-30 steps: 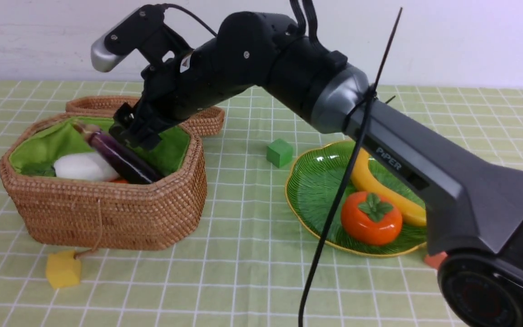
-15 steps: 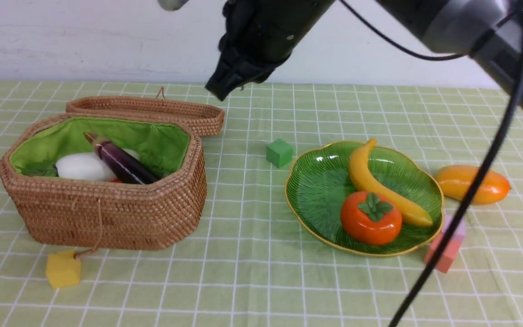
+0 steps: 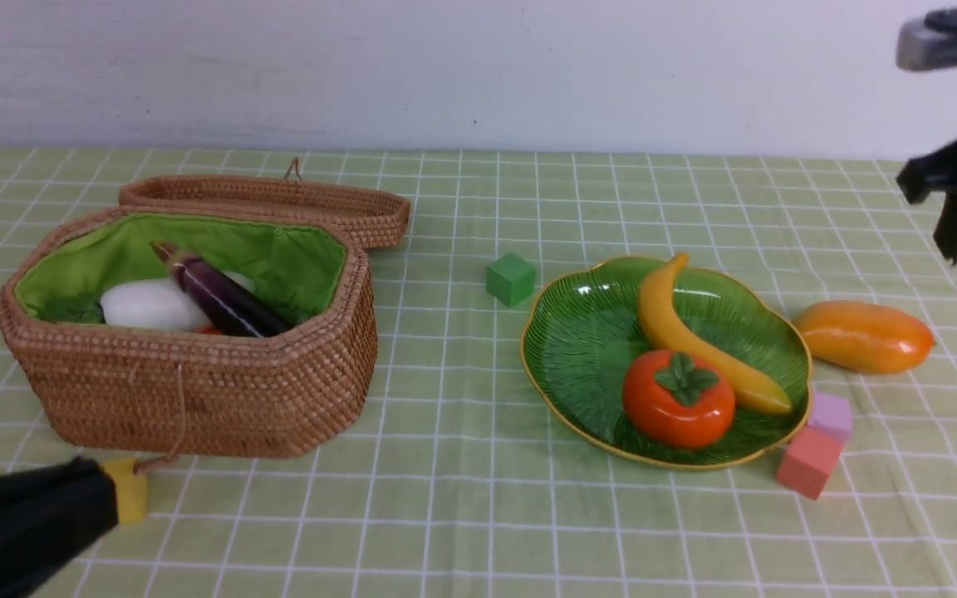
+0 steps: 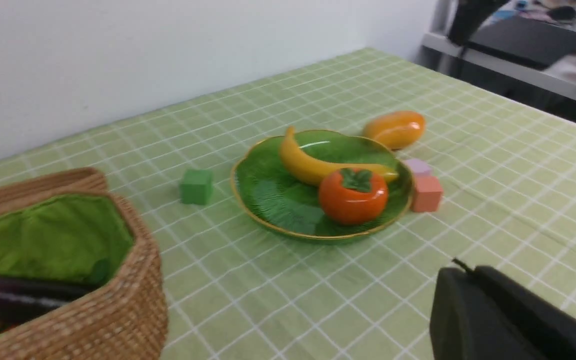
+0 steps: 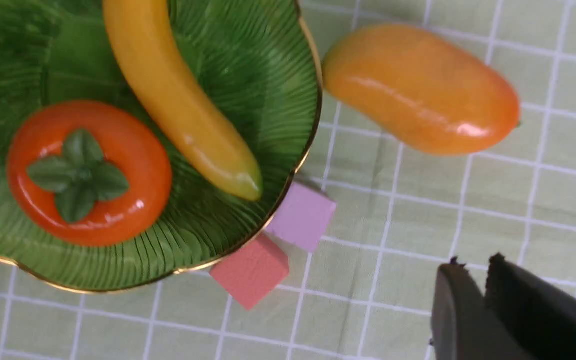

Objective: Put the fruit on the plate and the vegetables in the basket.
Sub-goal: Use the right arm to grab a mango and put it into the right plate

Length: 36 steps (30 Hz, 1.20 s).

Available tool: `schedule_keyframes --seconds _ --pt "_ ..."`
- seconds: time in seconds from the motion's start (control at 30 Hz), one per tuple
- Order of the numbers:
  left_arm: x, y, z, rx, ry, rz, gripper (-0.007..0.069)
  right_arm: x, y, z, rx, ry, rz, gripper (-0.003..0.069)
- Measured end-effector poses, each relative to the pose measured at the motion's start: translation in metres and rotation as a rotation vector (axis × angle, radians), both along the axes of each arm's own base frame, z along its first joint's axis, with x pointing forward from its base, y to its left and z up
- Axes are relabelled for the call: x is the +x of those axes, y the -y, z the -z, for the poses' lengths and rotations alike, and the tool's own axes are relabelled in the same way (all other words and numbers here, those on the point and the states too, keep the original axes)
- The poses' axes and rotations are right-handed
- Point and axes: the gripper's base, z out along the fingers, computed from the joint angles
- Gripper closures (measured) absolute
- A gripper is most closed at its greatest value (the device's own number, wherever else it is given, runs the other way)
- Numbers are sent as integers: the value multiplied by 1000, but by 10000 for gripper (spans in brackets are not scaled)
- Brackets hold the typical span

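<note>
Since the mango (image 3: 865, 335) lies on the cloth beside the plate (image 3: 586, 332), the empty right gripper (image 5: 473, 272), jaws nearly together, hangs above it while the left gripper (image 4: 460, 272) rests clenched.

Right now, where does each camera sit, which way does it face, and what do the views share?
Front view: between the arms, looking forward across the table at the basket and plate; left arm at the lower corner, right tool up by the right edge.
Left wrist view: raised beside the basket, facing the plate; left tool shut.
Right wrist view: above, looking down at the mango and plate; the right tool's narrow-gapped fingers show.
All three share plate, banana, persimmon, mango.
</note>
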Motion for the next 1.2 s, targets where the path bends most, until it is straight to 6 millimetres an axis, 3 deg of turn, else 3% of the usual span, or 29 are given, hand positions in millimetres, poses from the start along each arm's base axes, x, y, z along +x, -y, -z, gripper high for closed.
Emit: schedule_keyframes --seconds 0.17,0.2,0.23,0.33,0.37,0.5,0.83,1.2 --pt "-5 8 -2 33 61 121 634 19 18 35 7 -36 -199 305" --pt "-5 9 -2 28 58 130 634 25 19 44 -10 -29 -249 224" --pt "-5 10 -2 25 56 133 634 26 19 45 -13 -28 -256 213" --pt "-1 12 -1 26 37 141 634 41 23 66 -101 8 -402 34" --pt "0 13 -1 29 33 141 634 44 25 71 -132 17 -443 6" --pt "5 15 1 37 12 140 634 55 28 86 -194 39 -541 -10" --pt "13 19 5 53 -28 140 634 81 31 139 -273 78 -691 61" --pt "15 18 3 44 -14 124 634 94 30 163 -244 89 -703 59"
